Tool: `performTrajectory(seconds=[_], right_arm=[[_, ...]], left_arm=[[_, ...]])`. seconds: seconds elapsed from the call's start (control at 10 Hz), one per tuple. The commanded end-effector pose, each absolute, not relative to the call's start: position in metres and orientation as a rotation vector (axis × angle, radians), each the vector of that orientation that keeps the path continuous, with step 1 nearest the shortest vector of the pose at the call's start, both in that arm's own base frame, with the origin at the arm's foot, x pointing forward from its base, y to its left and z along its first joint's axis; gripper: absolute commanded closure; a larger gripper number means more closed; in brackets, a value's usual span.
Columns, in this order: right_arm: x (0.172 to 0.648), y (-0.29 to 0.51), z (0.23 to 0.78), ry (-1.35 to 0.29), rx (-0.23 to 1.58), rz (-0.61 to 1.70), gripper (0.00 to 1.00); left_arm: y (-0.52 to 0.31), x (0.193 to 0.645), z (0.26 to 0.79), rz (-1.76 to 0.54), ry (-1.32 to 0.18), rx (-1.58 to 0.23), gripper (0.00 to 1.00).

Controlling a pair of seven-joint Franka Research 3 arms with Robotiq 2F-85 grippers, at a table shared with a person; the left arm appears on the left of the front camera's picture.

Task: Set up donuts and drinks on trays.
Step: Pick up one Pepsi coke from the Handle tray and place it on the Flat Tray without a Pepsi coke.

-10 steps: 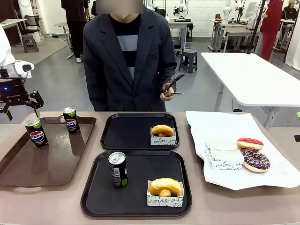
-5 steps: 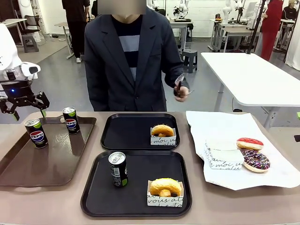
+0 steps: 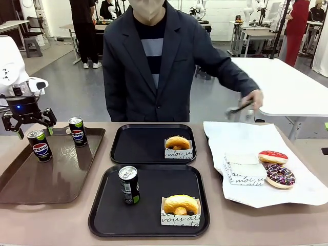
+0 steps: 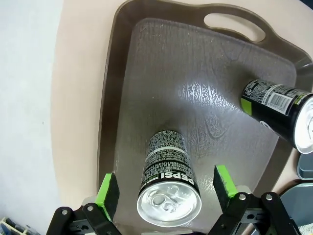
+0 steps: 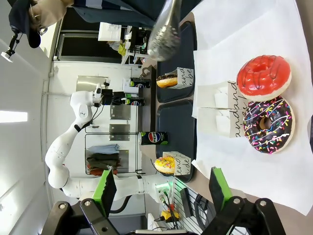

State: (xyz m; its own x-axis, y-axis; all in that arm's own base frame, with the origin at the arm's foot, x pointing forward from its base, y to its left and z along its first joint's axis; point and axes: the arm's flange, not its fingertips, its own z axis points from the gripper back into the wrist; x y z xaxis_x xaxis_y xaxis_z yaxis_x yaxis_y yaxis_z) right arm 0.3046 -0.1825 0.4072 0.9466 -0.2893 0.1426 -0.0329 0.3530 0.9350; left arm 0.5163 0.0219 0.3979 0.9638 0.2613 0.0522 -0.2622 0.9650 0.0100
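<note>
Hovering above a can (image 4: 166, 164) lettered PEPSI, the left gripper (image 4: 166, 185) has jaws apart; right gripper (image 5: 162, 188) likewise spread

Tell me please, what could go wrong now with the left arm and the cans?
The open left gripper hangs right over a slim can; if one pad touches first, it may tip. The second can stands close by on the brown tray, so a sideways lift might knock it.

L fingers (image 4: 108, 194) apart, R fingers (image 5: 106, 189) apart.
</note>
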Motion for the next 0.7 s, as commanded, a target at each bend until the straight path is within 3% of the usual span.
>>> performTrajectory(seconds=[0.0, 0.6], right_arm=[[0.306, -0.182, 0.407, -0.321, 1.222, -0.161, 0.00], [0.306, -0.182, 0.407, -0.321, 1.222, -0.161, 0.00]], left_arm=[[0.018, 0.516, 0.391, 0.277, -0.054, 0.056, 0.00], [0.020, 0.518, 0.380, 0.295, -0.005, 0.023, 0.00]])
